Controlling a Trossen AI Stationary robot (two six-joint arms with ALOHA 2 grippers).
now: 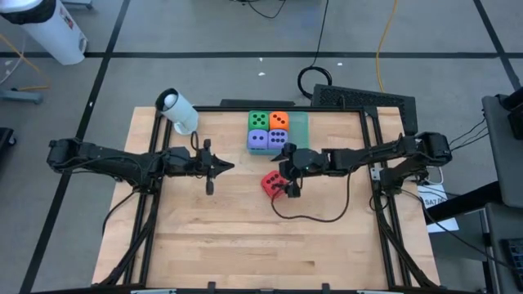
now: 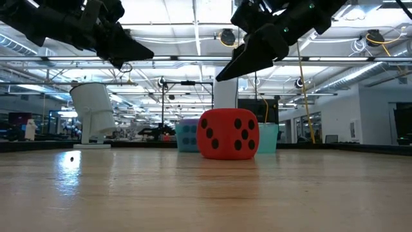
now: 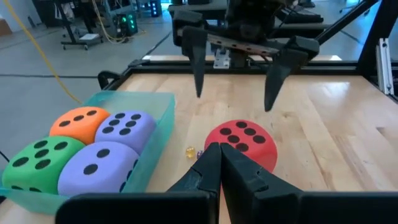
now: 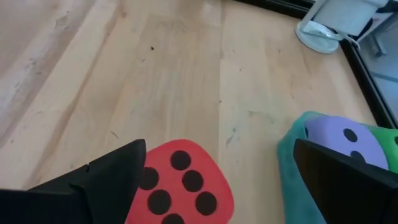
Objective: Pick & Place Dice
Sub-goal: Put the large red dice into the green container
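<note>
right gripper (image 1: 288, 181) hangs spread wide over the red die (image 1: 273, 184) on the table (image 1: 245, 237); centre it, lower squarely, pinch gently; left gripper (image 1: 214, 167) waits, pressed together, nearby.

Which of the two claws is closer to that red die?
The right gripper: it hangs open directly above the red die. The left gripper is shut, off to the die's side.
</note>
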